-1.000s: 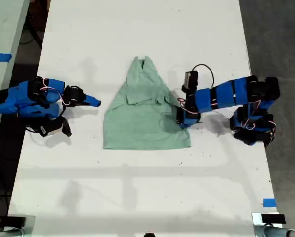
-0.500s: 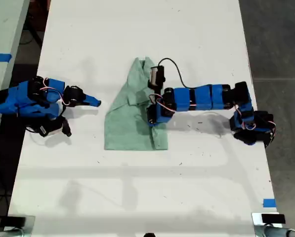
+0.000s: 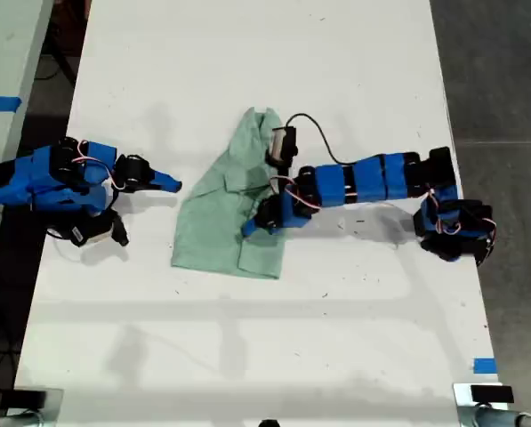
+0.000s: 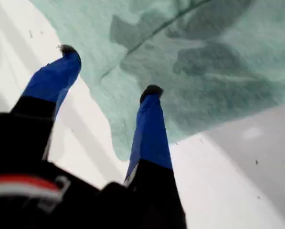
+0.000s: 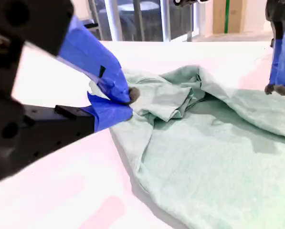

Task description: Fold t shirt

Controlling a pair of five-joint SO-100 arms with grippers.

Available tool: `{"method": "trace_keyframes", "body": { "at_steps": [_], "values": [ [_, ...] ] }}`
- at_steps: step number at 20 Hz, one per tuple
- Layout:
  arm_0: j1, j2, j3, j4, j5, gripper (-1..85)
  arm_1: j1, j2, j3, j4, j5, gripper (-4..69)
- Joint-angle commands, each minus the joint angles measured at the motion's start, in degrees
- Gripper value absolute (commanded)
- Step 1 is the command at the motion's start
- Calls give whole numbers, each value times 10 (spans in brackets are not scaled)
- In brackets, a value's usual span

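Mint-green t shirt (image 3: 225, 227): partly folded on white table (image 3: 247, 356), mid-table.
First gripper (image 4: 109, 71): my first gripper hovers over the cloth, jaws apart.
Second gripper (image 3: 172, 184): my second gripper is beside the shirt, jaws closed, empty.

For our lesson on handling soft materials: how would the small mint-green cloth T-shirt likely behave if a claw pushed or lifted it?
The small mint-green cloth T-shirt is probably floppy: it lies rumpled and already folded over. Pushed, it would likely bunch or slide on the smooth white table. It looks thin, so probably light.
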Motion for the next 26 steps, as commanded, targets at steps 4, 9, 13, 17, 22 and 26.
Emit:
{"method": "trace_keyframes", "body": {
  "at_steps": [4,9,13,17,22,26],
  "values": [
    [8,4,-9,1,5,-2,17,412,461,-47,120,-10],
    [11,4,-5,-4,2,-2,18,682,809,-150,119,-12],
    [17,4,10,-7,-53,46,23,863,942,-156,118,-12],
    [51,4,20,-12,-140,85,37,1198,1123,-94,100,-12],
    [44,3,18,55,-122,101,66,1308,1158,-7,63,-12],
    [40,3,18,56,-124,106,75,1308,1152,36,87,26]
  ]
}}
